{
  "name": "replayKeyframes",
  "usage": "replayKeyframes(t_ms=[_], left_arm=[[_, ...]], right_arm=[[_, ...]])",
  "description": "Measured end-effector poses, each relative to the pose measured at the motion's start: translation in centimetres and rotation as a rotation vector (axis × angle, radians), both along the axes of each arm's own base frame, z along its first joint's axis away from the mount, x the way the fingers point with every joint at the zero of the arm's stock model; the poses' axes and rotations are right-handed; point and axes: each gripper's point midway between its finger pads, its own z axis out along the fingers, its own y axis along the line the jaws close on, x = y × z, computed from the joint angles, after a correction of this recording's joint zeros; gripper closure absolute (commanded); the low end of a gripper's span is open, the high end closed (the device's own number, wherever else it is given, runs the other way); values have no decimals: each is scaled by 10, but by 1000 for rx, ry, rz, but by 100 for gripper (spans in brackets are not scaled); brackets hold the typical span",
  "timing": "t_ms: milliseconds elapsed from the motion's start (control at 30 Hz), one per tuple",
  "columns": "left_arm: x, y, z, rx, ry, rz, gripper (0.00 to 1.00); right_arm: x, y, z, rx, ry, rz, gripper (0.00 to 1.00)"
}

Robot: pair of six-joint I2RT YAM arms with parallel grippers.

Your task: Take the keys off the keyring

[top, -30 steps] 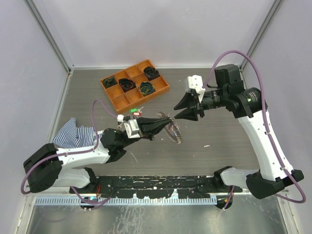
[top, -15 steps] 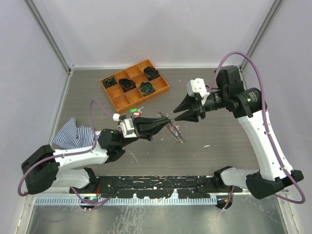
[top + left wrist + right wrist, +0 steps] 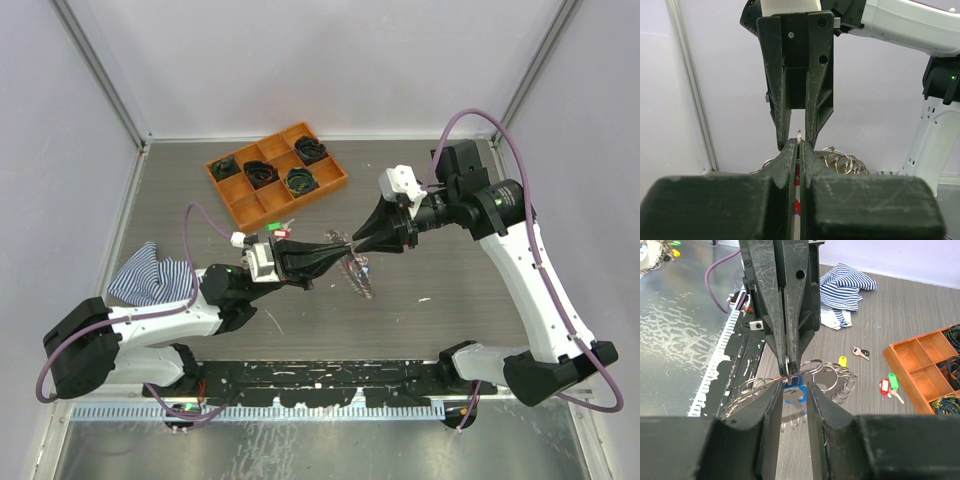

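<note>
Fingers (image 3: 784,165) of your left gripper (image 3: 338,243), whose arm lies just right of the striped cloth (image 3: 150,275) at the near left of the table (image 3: 445,254), are pressed flat together on a thin wire loop of the keyring (image 3: 357,272), which pokes out between their tips. On the far side of that arm sits the orange tray (image 3: 238,205), with black coils (image 3: 262,172) in several of its compartments. Just near of it, two loose keys (image 3: 888,385) with red and green tags lie flat on the table. Further right, the rest of the keyring hangs from the pinch, and its silver loops fan out to the near right of the tips. Your right gripper (image 3: 358,240) meets the left one nose to nose, with its fingers (image 3: 771,410) drawn in to a narrow gap on either side of the same wire. A blue-tagged key (image 3: 792,392) hangs below that gap, and the pads only bracket the wire.
</note>
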Motion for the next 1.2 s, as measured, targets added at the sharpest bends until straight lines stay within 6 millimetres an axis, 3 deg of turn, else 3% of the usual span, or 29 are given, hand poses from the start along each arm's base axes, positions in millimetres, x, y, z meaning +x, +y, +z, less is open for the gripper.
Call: replayKeyframes(t_ms=[633,1033,1200], left_arm=[[-1,0,7,-16,7,-12,100],[-2,-2,4,-9,8,-22,100],[-1,-2,6,-11,8,-23,100]], right_arm=[[-4,3,2,36,3,44,73],[-6,4,4,45,7,53,83],[-7,4,5,51,2,59,99]])
